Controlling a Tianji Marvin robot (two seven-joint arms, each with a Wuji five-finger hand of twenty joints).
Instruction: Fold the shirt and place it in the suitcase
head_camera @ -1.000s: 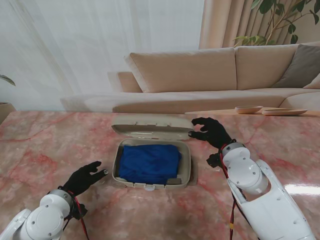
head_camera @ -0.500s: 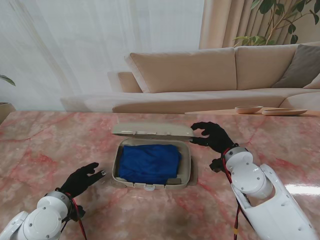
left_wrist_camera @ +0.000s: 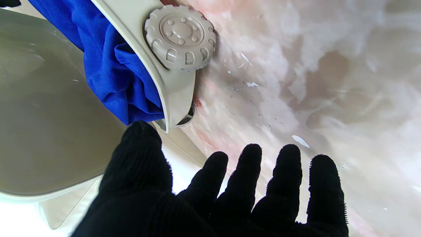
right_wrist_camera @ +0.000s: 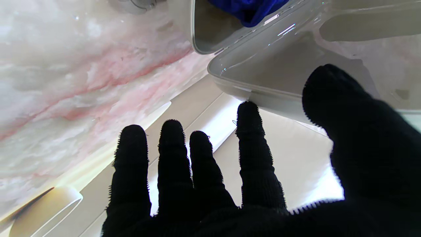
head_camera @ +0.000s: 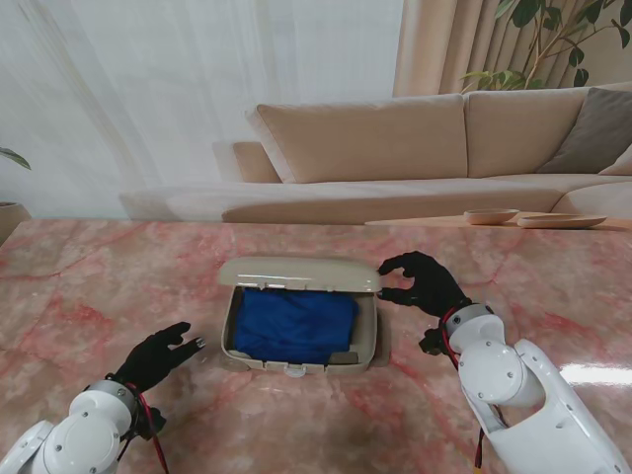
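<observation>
bright daylight; glare on table [head_camera: 592, 373]; wrist views perhaps slightly blurred.

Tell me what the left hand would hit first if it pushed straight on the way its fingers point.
Probably the suitcase: the left hand points toward its near-left corner, where the wrist view shows a wheel and the blue shirt inside. The outer fingers may meet only bare table; depth is unclear.

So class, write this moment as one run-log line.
stage: closing lid | shirt: folded in suitcase | lid: half shut | right hand: at lid corner | left hand: open, idle
</observation>
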